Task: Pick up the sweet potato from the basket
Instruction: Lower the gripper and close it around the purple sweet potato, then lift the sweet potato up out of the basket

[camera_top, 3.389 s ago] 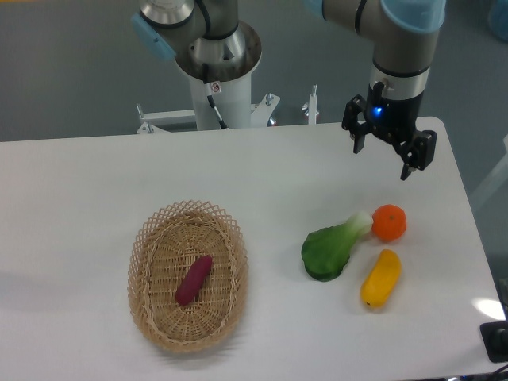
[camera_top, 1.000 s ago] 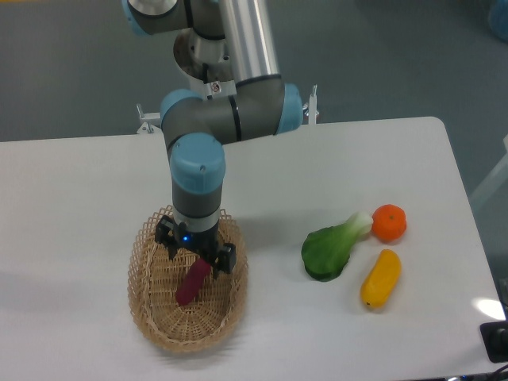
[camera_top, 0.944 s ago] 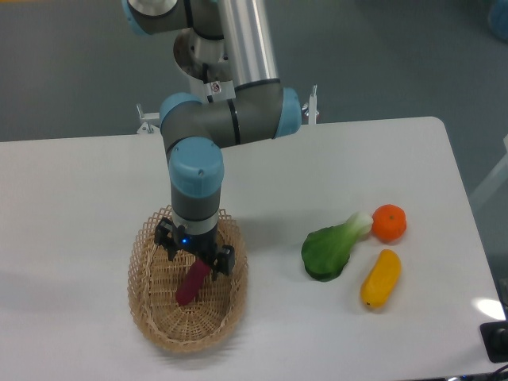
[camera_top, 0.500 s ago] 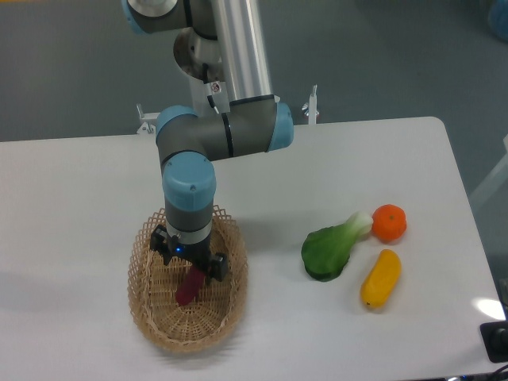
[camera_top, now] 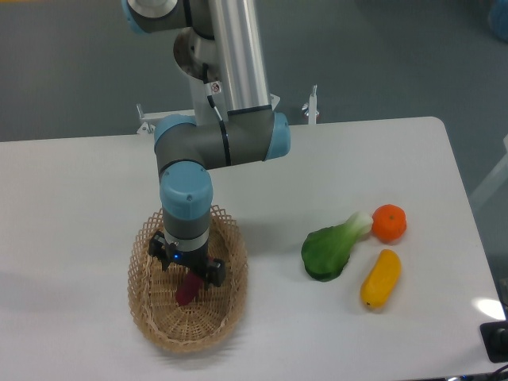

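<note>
Your pincer [camera_top: 187,268] is down inside the basket [camera_top: 151,317], its fingers either side of the upper end of the potato [camera_top: 186,290]. The fingers are still spread wide, so you can tell they have not closed on it yet.

Watch the grip point: it sits near one tapered end, not the middle, so I judge the potato may pivot or slip out as you lift. The fingers are also low against the weave; a tip snagging the wicker could drag the light basket up or sideways.

The basket holds only the potato, lying lengthwise near its centre. The greens [camera_top: 329,249], orange [camera_top: 389,223] and yellow vegetable [camera_top: 380,279] lie loose on the table [camera_top: 79,182], well apart from it.
</note>
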{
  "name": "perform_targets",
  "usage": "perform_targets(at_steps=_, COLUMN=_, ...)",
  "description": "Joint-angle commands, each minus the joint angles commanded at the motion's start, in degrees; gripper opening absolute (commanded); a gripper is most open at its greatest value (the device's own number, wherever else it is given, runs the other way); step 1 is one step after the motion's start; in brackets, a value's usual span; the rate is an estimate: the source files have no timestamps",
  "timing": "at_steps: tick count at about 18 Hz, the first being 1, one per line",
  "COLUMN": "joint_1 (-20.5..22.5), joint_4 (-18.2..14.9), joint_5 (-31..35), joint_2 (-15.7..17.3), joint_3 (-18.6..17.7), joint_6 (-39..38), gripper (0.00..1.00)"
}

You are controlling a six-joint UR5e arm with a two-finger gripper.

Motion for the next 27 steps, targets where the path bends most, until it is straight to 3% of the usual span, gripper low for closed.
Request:
perform_targets(at_steps=4, joint_1=-0.4, joint_4=0.3, joint_5=0.1, joint_2=-0.4, joint_3=0.1, joint_6=-0.6, gripper=0.99)
perform_targets(at_steps=6, joint_1=-0.5, joint_4=1.1, joint_5=0.1, joint_2=-0.4, joint_3=0.1, joint_6=-0.8, gripper=0.82)
perform_targets(at_steps=9, joint_1=-0.5, joint_4=1.1, joint_5=0.1, joint_2=-0.3, joint_3=0.1, joint_6=-0.6, gripper=0.44)
perform_targets(at_steps=11, joint_1=-0.4, joint_4=1.1, joint_5=0.0, joint_2=0.3, joint_3=0.0, joint_6=-0.2, gripper=0.34)
perform_targets(at_steps=17, joint_1=-0.4, joint_4=1.2, joint_5=0.0, joint_2=1.1, joint_3=0.5, joint_6=0.2, gripper=0.24)
perform_targets(at_steps=18, joint_1=1.6, joint_4=0.9, joint_5=-0.1, joint_2=4.6, joint_3=1.8, joint_6=2.5, gripper=0.24)
perform_targets(at_steps=23, joint_1=6.9, joint_4=-0.2, joint_5=-0.9, joint_2=8.5, joint_3=4.9, joint_6=7.5, gripper=0.24)
perform_targets(at_steps=26, joint_1=11.6, joint_4=-6.7, joint_5=-2.5, joint_2=10.5, joint_3=8.2, joint_6=11.6, gripper=0.25)
perform_targets(at_steps=27, joint_1=14.0, joint_4=-11.2, joint_5=-3.5, joint_2=11.0, joint_3=10.4, joint_6=14.3, gripper=0.25)
